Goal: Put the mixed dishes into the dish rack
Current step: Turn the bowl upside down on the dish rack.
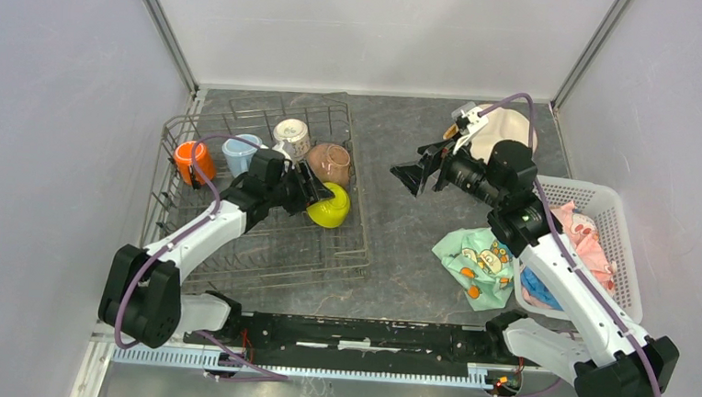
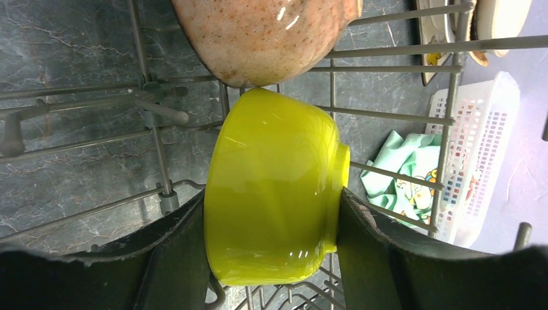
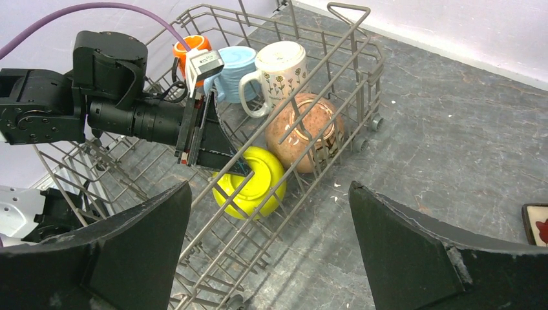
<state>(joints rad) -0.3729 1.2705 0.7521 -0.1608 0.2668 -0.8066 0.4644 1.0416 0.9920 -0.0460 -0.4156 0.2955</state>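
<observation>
- Left wrist: lime-green bowl [image 2: 274,187] is clamped by the left gripper [image 2: 271,213] in the dish rack [image 2: 155,129], touching the tan bowl [image 2: 258,32].
- Right gripper [image 3: 269,190] is held wide, empty.

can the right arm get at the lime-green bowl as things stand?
Probably not. The left claw grips the lime-green bowl on both sides inside the dish rack, whose wire side stands between it and the open right claw; the tan bowl sits close beside it.
</observation>
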